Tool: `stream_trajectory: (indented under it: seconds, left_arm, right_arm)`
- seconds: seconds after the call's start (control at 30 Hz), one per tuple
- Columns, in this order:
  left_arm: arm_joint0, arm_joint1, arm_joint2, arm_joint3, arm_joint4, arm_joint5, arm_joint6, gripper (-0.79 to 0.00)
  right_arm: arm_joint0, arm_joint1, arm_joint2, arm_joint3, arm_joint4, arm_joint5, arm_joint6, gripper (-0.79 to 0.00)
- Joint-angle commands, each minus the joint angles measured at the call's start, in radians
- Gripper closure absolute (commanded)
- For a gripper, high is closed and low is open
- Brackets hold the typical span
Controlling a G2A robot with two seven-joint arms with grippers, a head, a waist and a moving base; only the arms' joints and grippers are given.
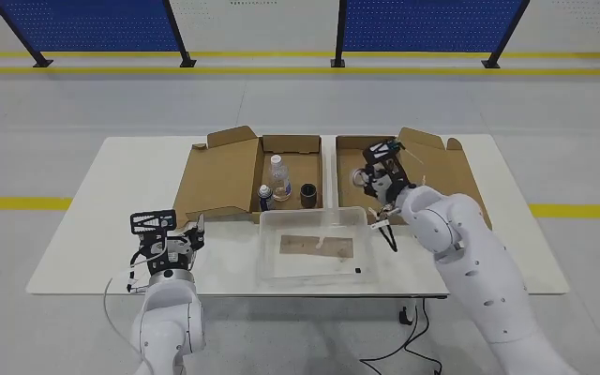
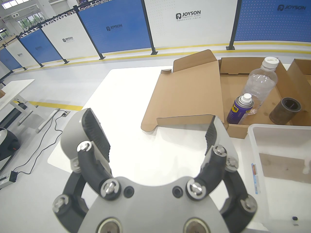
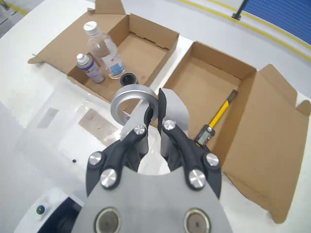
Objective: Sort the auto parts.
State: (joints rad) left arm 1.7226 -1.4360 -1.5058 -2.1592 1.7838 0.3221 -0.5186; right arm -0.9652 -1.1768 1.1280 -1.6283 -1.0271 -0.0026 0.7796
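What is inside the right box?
A yellow caliper lies on the box floor. The right claw, shut on a ring, covers the caliper's near tip and the box's near corner, so anything there is hidden.

Bright, even light is pouring down from the ceiling lamps (image 2: 18, 1). The white counter (image 2: 114, 93) is glowing, and the silver ring (image 3: 116, 107) is shining. A soft, pale shadow is lying under the cardboard box (image 2: 187, 93) flap. The fence (image 2: 116, 30) and the yellow floor line (image 3: 196, 1) are bending near the wrist views' edges.
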Motion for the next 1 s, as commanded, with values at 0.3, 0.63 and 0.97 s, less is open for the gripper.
stream_trajectory:
  seconds: [0.3,0.63,0.97]
  left_arm:
    - [0.000,0.000,0.000,0.000,0.000,0.000,0.000,-0.785]
    - [0.000,0.000,0.000,0.000,0.000,0.000,0.000,-0.785]
    - [0.000,0.000,0.000,0.000,0.000,0.000,0.000,-0.785]
  right_arm:
    - [0.020,-0.005,0.024,0.037,-0.056,0.107,0.032,0.000]
    - [0.128,-0.024,0.023,0.249,0.053,0.082,0.059,0.000]
    - [0.262,-0.060,-0.039,0.518,0.171,0.068,0.117,0.000]
